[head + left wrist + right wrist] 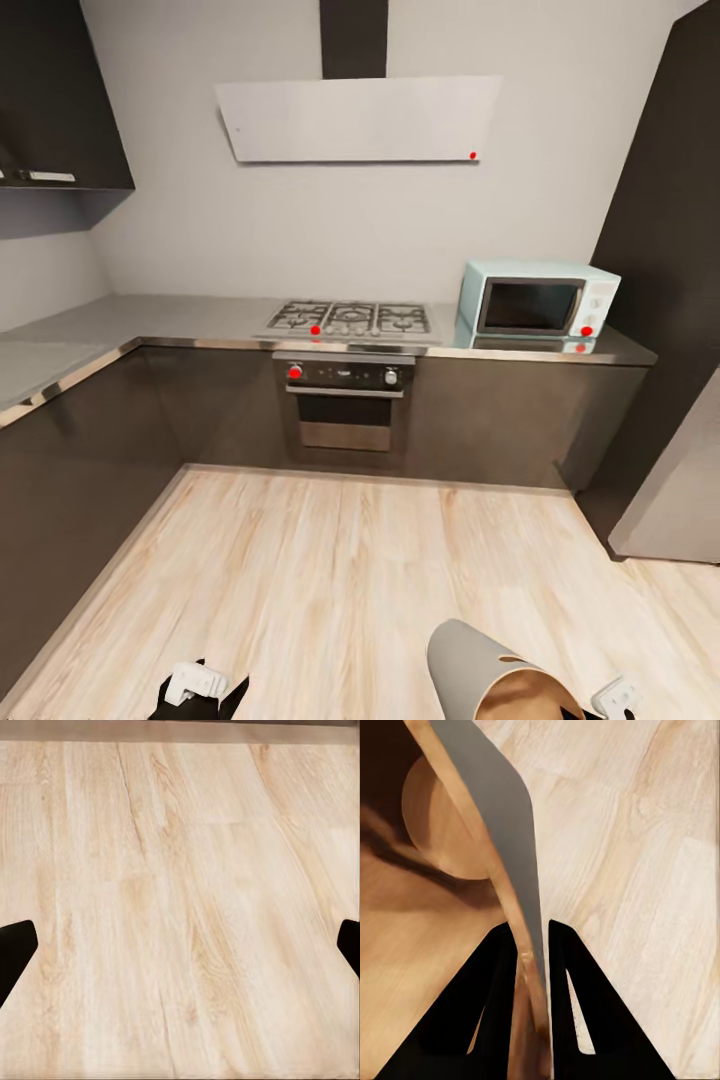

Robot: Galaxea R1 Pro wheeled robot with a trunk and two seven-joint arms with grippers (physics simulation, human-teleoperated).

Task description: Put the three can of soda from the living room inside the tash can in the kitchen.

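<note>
The right hand point(532, 960) has its two black fingers point(484, 1005) closed on the rim of the small round tapered bin point(499, 817), pale grey outside and orange-brown inside: one finger sits inside the wall, the other outside, with the thin wall pinched between them. In the right wrist view the bin's round bottom shows deep inside (nothing can be made out lying in it). From the head view the bin point(465, 655) is tilted, its mouth turned toward the robot, low at the right over the pale wood plank floor point(330, 570), with the right hand point(618, 697) just beside its rim.

The left hand point(180, 945) is spread wide, its dark fingertips point(15, 952) at opposite edges of its wrist view, with bare floor between them and nothing held; it point(195, 685) hangs low at the left, well apart from the bin.

Beyond stand dark grey cabinets point(90, 450), a built-in oven point(345, 400), a gas hob point(350, 320) on the grey table point(160, 320), and a pale blue microwave point(538, 298).
</note>
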